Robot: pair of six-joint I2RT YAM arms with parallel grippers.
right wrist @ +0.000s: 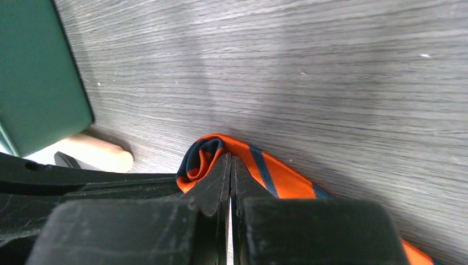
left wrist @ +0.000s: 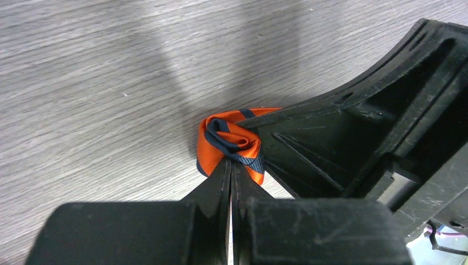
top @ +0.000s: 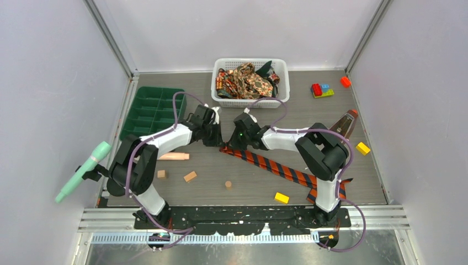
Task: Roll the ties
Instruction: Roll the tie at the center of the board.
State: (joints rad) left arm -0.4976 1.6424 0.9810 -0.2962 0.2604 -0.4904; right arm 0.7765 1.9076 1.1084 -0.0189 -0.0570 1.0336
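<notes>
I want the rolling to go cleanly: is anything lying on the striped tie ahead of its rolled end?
Nothing visible lies on the striped tie. A yellow block sits beside it on the near side, apart from it. The stretch under the right arm is hidden.

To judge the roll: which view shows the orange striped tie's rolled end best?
Left wrist: the rolled end faces the camera, its spiral visible. Right wrist also shows its coiled folds; top external shows only the flat tail.

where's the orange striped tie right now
In the top view the orange striped tie lies diagonally right of centre, its rolled end pinched by the left gripper and right gripper, near the white basket.
</notes>
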